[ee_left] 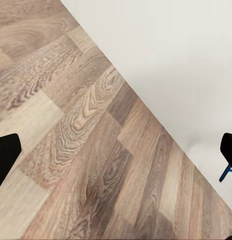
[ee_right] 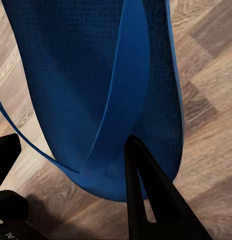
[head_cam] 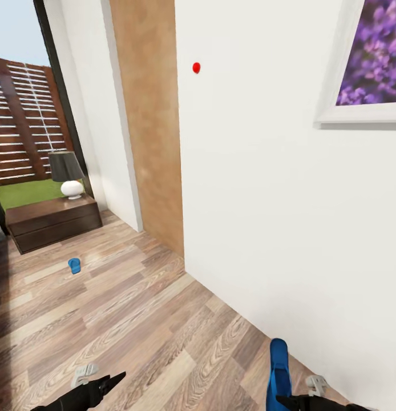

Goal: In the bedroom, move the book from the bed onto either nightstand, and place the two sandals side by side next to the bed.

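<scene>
Hanging from the right gripper (head_cam: 303,399) is one bright blue sandal (head_cam: 278,374), flat sole w/ a fine waffle texture and a thin thong strap; in the right wrist view the strap (ee_right: 118,95) runs along the sole and one black finger (ee_right: 146,195) sits right at the rounded end, so the gripper is pinching the sandal there. Its long axis runs straight out ahead of the gripper, free end pointing away toward the white wall (head_cam: 266,188), above the wood-plank floor (head_cam: 135,319). Second sandal (head_cam: 74,265) lies flat on the floor well ahead and left of the left gripper (head_cam: 104,383), near the dark-brown nightstand (head_cam: 52,221) w/ a dark-shaded lamp (head_cam: 67,174) on top; too small to tell which way it points. Left gripper holds nothing, fingers spread apart over bare floor in the left wrist view.
</scene>
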Tool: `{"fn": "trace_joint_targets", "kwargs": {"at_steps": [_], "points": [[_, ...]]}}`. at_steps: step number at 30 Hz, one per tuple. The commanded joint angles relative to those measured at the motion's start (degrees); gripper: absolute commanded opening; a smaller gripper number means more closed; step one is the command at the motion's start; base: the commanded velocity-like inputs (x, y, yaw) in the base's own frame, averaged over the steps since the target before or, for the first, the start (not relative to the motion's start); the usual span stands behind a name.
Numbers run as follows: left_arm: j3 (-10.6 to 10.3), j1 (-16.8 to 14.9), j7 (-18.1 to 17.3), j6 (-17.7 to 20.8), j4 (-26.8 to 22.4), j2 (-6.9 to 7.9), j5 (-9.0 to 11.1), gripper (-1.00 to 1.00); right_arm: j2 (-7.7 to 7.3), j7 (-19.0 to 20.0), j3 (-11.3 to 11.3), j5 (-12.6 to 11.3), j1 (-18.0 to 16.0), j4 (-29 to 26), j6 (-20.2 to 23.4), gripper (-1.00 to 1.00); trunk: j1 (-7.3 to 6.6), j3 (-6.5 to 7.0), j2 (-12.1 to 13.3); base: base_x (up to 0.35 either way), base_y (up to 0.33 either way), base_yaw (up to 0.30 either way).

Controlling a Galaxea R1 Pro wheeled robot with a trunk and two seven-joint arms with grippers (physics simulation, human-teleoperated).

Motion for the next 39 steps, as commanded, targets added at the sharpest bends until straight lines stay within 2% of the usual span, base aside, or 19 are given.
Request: {"fn": "trace_joint_targets", "kwargs": {"at_steps": [1,33,39], "points": [[0.0,-0.1,-0.2,0.6,0.0,-0.01,0.3,1.0,-0.02,0.4,-0.5,0.5,0.0,0.0,0.0,-1.0,0.01,-0.06,0.0,0.23,-0.103,0.236],[0.0,-0.1,-0.2,0.6,0.0,-0.01,0.3,1.0,-0.02,0.4,-0.5,0.5,0.0,0.0,0.1,-1.0,0.01,-0.06,0.0,0.215,-0.102,0.229],[0.1,-0.1,-0.2,0.6,0.0,-0.01,0.3,1.0,-0.02,0.4,-0.5,0.5,0.0,0.0,0.1,-1.0,0.01,-0.06,0.0,0.06,-0.033,0.157]]}}
